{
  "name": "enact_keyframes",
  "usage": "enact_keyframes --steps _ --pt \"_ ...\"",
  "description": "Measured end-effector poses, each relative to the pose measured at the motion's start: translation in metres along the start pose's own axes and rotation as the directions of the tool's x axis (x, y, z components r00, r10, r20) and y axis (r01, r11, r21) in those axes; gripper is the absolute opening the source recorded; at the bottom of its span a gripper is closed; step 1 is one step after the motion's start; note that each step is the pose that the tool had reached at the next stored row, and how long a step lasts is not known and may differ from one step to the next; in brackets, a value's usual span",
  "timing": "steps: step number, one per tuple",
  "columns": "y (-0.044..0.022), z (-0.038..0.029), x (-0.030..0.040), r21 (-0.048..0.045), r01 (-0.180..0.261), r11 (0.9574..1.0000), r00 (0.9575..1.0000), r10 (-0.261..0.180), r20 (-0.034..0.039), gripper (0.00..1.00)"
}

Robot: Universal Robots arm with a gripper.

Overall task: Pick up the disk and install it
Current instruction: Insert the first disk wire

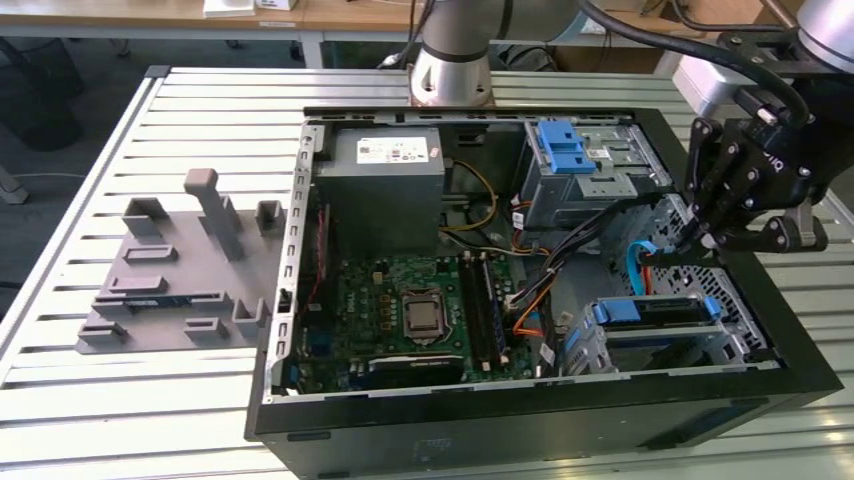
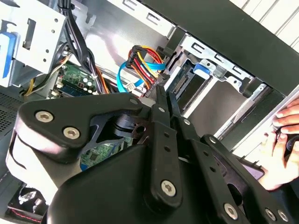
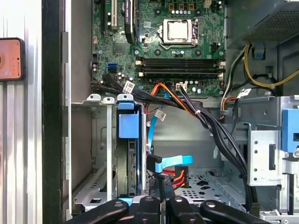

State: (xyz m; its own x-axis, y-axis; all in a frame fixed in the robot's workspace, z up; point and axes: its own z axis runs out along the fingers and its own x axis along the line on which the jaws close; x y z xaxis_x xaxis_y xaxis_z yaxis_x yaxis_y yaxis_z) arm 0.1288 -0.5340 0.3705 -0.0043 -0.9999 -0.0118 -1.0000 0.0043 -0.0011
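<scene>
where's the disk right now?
The disk sits slotted in the drive cage inside the case, on the exterior view's right, close to the gripper.

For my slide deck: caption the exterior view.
Gripper poised inside the open computer case, near the blue-framed disk in its cage.

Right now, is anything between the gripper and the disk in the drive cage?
Yes. A blue data cable and its black plug hang just ahead of the gripper, beside the disk standing in its cage.
</scene>
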Motion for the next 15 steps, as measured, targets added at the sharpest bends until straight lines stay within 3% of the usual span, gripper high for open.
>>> enact_keyframes --steps 4,7,8,15 --pt "0.0 0.0023 -0.0007 0.0032 0.006 1.0 0.9999 -0.006 -0.0112 0.17" --pt "0.0 0.0028 -0.0011 0.0033 0.007 1.0 0.9999 -0.007 -0.0119 0.18" --pt "0.0 0.0029 -0.0014 0.0033 0.007 1.0 0.9999 -0.007 -0.0121 0.25" --pt "0.0 0.0059 -0.0041 0.0033 0.007 1.0 0.9999 -0.007 -0.0118 0.25"
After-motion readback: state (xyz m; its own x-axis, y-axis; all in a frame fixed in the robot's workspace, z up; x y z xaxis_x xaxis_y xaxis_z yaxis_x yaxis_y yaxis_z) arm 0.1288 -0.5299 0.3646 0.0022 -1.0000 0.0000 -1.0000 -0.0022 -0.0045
